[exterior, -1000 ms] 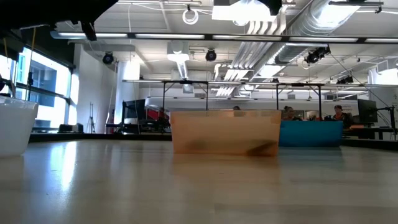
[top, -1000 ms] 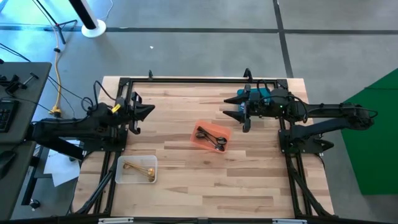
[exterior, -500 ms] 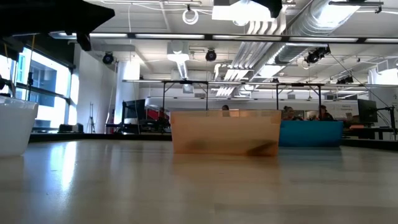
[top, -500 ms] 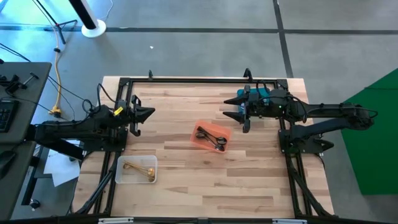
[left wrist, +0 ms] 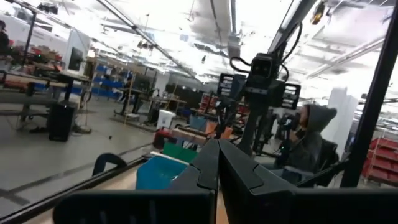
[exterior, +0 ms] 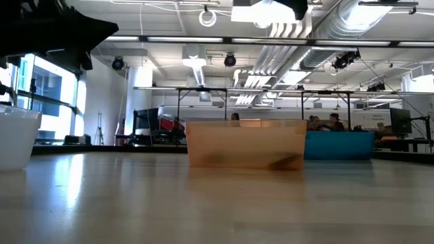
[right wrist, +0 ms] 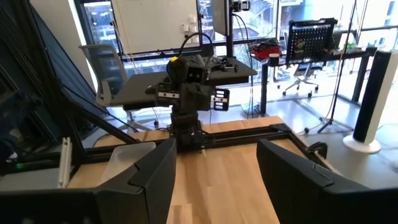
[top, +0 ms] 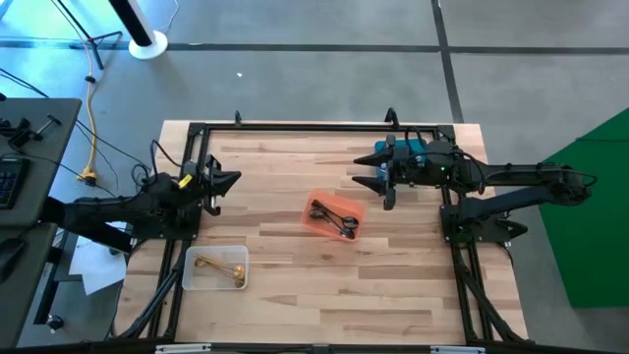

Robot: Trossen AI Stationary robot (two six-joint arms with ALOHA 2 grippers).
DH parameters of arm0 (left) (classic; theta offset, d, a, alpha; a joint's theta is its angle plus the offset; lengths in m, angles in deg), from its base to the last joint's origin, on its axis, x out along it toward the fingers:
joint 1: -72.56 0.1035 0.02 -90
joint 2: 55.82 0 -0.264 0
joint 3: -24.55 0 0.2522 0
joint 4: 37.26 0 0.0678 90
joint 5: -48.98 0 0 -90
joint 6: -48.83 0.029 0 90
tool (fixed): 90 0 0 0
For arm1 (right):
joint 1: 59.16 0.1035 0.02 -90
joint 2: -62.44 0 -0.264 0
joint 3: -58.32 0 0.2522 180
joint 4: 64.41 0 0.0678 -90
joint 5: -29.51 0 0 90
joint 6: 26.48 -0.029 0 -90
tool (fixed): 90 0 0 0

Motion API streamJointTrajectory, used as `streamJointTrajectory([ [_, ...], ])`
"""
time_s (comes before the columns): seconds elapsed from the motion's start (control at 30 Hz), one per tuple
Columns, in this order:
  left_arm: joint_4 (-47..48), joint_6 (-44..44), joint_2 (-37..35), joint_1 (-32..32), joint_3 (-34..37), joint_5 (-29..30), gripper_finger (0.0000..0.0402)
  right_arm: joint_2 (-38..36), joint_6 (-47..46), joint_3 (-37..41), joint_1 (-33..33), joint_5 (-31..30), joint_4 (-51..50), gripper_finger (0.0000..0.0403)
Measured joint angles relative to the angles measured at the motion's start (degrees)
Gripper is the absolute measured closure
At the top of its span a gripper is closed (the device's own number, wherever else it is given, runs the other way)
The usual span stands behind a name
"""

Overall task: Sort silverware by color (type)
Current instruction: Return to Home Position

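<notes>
Black silverware [top: 334,218] lies in the orange bin [top: 309,222] at mid-table. Gold silverware [top: 218,265] lies in the clear bin [top: 191,271] near the table's near left corner. No silver pieces show. A blue bin [top: 419,147] sits at the far right, mostly hidden under my right arm. My left gripper [top: 234,179] hovers over the table's left side, shut on nothing, its fingers meeting in the left wrist view [left wrist: 217,165]. My right gripper [top: 366,169] hovers over the far right part, open and empty, with a wide gap in the right wrist view [right wrist: 214,168].
A black frame runs along the table's far, left and right edges. Bare wood lies between the bins and along the near edge. In the low view the orange bin [exterior: 245,144] stands in front of the blue bin [exterior: 339,145]; people show in the room behind.
My left arm has drawn back a little toward the table's left edge and sunk lower. The bins and the silverware have stayed where they were.
</notes>
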Motion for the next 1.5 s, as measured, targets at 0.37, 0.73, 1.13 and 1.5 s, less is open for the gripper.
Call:
streamJointTrajectory([
  [0.37,7.66,3.94,-4.34,0.02,0.15,-1.27,0.0401,0.00,-2.67,0.00,0.00,0.00,0.07,0.0194],
  [0.73,16.16,1.12,-6.17,0.01,0.14,-7.17,0.0401,0.02,-2.66,0.00,0.00,0.00,-0.31,0.0194],
  [1.13,20.34,1.41,-6.16,-1.42,0.13,-7.62,0.0402,0.02,-0.46,0.00,-0.01,-0.02,-1.33,0.0194],
  [1.5,23.75,1.45,-5.92,-1.42,0.13,-7.23,0.0401,0.00,2.29,0.00,-0.01,-0.02,-2.08,0.0194],
])
